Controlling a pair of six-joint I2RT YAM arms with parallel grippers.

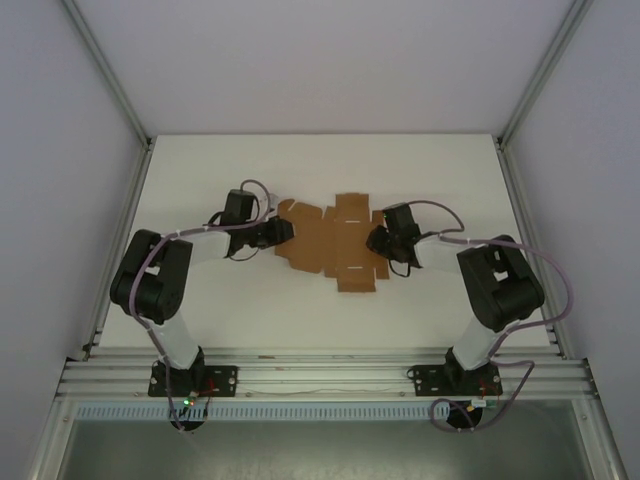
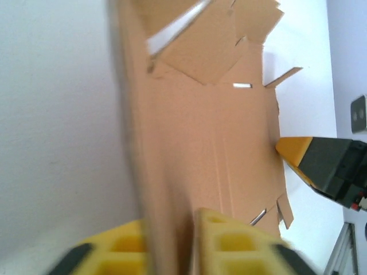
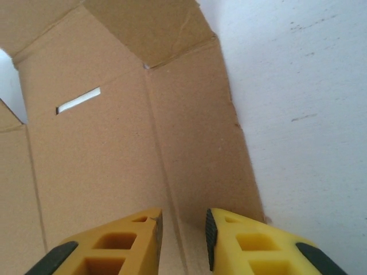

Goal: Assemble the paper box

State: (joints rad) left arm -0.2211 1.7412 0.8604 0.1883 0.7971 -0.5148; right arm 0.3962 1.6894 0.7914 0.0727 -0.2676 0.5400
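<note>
Assembly at an early stage. The paper box (image 1: 330, 245) is a flat die-cut sheet lying mid-table, its flaps and slits spread out and no walls formed. The left hand (image 2: 172, 251) is clenched on the sheet's left edge: in the left wrist view a cardboard flap stands edge-on between the yellow fingers (image 2: 232, 243), lifted off the surface. The right hand (image 3: 180, 240) sits at the opposite edge of the sheet with its jaws slightly parted; through the gap the cardboard and one of its creases show, and nothing is seen gripped. Judged from this, one flap is being raised. Left to do are folding the remaining panels, tucking tabs into slits and closing the box.

The table (image 1: 300, 165) is plain matte white, with faint scuff marks (image 3: 301, 117) near the sheet's right edge. White wall panels (image 1: 60, 120) enclose the cell, held by aluminium frame posts (image 1: 105, 70). An aluminium rail (image 1: 320, 378) along the near edge carries both arm bases.
</note>
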